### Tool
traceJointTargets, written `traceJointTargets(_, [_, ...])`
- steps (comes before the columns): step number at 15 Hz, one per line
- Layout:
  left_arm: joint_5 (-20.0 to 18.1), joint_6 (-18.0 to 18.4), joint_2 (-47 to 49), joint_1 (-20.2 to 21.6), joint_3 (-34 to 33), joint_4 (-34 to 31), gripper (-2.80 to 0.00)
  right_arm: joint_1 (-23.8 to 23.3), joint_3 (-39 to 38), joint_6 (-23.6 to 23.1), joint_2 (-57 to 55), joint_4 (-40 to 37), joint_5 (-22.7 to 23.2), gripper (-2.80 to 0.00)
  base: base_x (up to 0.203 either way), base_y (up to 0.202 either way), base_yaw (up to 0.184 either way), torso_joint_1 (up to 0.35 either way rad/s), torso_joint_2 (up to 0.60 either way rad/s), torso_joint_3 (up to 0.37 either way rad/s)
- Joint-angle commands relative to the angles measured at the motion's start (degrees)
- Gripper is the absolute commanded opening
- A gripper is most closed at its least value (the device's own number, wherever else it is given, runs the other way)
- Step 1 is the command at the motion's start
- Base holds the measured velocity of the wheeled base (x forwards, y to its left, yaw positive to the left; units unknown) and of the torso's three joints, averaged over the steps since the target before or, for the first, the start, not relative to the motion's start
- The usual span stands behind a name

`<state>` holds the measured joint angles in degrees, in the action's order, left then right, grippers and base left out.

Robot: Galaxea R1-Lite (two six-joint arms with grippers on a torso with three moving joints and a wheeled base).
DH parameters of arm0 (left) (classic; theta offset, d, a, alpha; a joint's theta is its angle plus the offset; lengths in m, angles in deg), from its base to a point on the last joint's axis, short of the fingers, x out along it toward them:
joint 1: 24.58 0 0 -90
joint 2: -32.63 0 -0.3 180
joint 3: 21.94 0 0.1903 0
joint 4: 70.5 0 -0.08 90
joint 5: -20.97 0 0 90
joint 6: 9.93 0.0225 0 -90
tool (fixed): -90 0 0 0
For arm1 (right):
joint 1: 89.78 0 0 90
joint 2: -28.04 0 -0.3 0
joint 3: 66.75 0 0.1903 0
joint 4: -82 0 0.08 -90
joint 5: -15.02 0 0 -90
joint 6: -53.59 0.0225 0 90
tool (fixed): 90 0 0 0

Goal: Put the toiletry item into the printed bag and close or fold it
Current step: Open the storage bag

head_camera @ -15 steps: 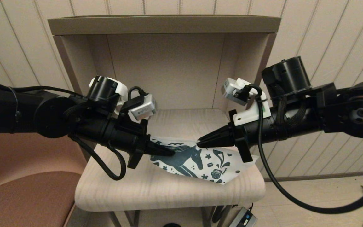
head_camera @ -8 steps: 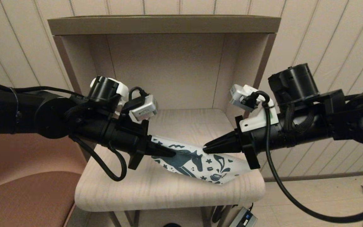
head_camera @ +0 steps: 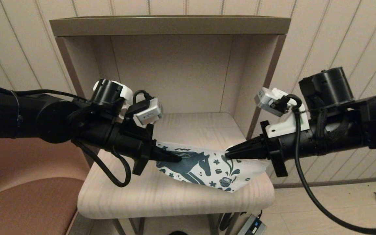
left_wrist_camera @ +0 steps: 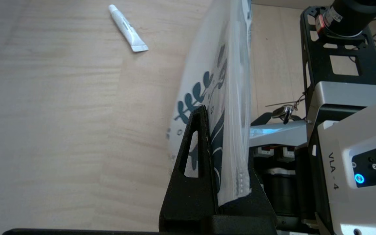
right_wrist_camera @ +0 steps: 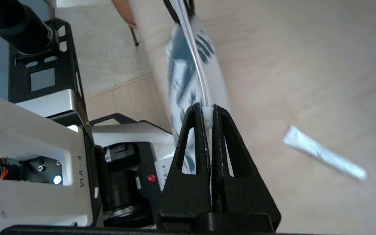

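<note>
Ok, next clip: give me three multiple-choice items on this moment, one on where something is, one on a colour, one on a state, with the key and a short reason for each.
1. Where is the toiletry item?
A. Inside the printed bag
B. Lying on the wooden surface, outside the bag
C. Held in the right gripper

2. What colour is the horse printed on the printed bag?
A. Dark teal
B. Red
C. Yellow

3. How is the bag held?
A. Lying flat, untouched
B. By the left gripper alone
C. By both grippers, one at each end

Key: 1 B, both wrist views show the tube lying bare on the wooden surface. 2 A, the head view shows a dark teal horse. 3 C, the left gripper and the right gripper are each shut on the bag's edge.
</note>
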<state>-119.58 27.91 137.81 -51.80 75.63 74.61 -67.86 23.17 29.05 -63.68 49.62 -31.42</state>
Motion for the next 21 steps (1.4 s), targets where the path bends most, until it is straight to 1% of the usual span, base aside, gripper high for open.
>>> traceJointTargets(1, [-0.25, 0.22, 0.02, 0.06, 0.06, -0.08, -2.80, -2.17, -0.86, -0.16, 1.23, -0.04, 0.80, -2.80, 0.000, 0.000, 0.000, 0.000, 0.00, 0.000])
traceJointTargets(5, [-0.33, 0.22, 0.55, 0.68, 0.06, 0.53, -2.80, -6.35, -3.10, -0.16, 3.69, -0.04, 2.57, -2.80, 0.000, 0.000, 0.000, 0.000, 0.00, 0.000])
traceJointTargets(7, [-0.33, 0.14, 0.64, 0.85, 0.23, 0.53, -2.80, -7.19, -4.74, -0.16, 4.78, 0.01, 2.84, -2.80, 0.000, 0.000, 0.000, 0.000, 0.00, 0.000])
traceJointTargets(10, [-0.33, 0.20, 0.64, 1.29, 0.15, 0.53, -2.80, -7.47, -6.17, -0.16, 5.56, -0.10, 2.90, -2.80, 0.000, 0.000, 0.000, 0.000, 0.00, 0.000])
traceJointTargets(14, [-0.33, 0.13, 0.85, 1.21, 0.15, 0.53, -2.80, -7.33, -6.13, -0.04, 5.54, -0.47, 3.11, -2.80, 0.000, 0.000, 0.000, 0.000, 0.00, 0.000])
traceJointTargets(17, [-0.33, 0.22, 1.78, 1.21, 0.15, 0.53, -2.80, -6.98, -6.79, -0.02, 4.79, 1.11, 3.11, -2.80, 0.000, 0.000, 0.000, 0.000, 0.00, 0.000])
traceJointTargets(18, [-0.33, 0.22, 1.78, 1.21, 0.23, 0.53, -2.80, -6.98, -7.02, 0.04, 4.71, 2.09, 3.23, 0.00, 0.000, 0.000, 0.000, 0.000, 0.00, 0.000])
traceJointTargets(19, [-0.33, 0.22, 1.78, 1.21, 0.24, 0.53, -2.80, -6.98, -6.69, 0.19, 4.63, 1.98, 3.46, -2.79, 0.000, 0.000, 0.000, 0.000, 0.00, 0.000])
traceJointTargets(21, [-0.33, 0.22, 1.34, 1.21, 0.15, 0.53, -2.80, -7.06, -6.54, 0.19, 4.98, 2.15, 3.38, -2.80, 0.000, 0.000, 0.000, 0.000, 0.00, 0.000])
